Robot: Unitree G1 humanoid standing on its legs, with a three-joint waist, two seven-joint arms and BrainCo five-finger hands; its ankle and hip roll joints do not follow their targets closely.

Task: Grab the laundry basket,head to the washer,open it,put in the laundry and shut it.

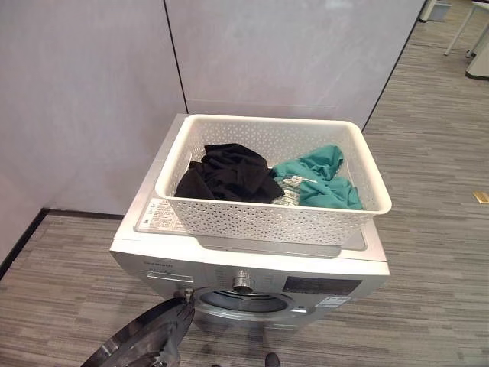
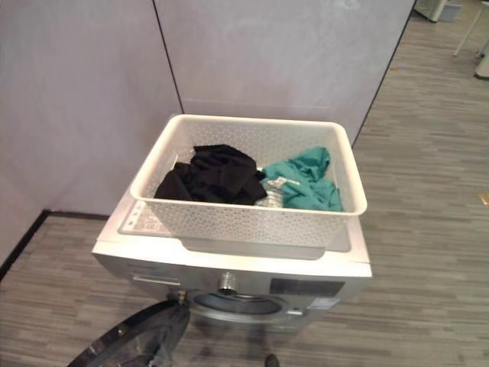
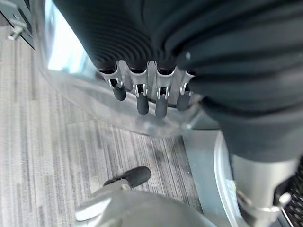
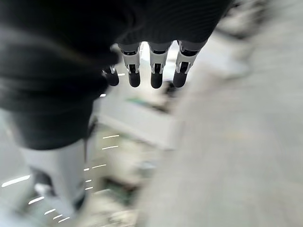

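Note:
A white perforated laundry basket (image 1: 271,218) stands on top of the silver washer (image 1: 153,210). Inside it lie a black garment (image 1: 229,174) on the left and a teal garment (image 1: 321,180) on the right. The washer's round door (image 1: 145,336) hangs swung open at the lower left, showing the drum opening (image 1: 244,300). My left hand (image 3: 147,97) is down by that door (image 3: 85,90), its fingers relaxed against the clear door rim and holding nothing. My right hand (image 4: 154,71) hangs in the air with straight fingers and nothing in it.
Grey partition walls (image 1: 92,92) stand close behind and to the left of the washer. Wood-look floor (image 1: 435,153) stretches away to the right, with a small yellow object (image 1: 480,196) on it and furniture legs (image 1: 458,30) far back.

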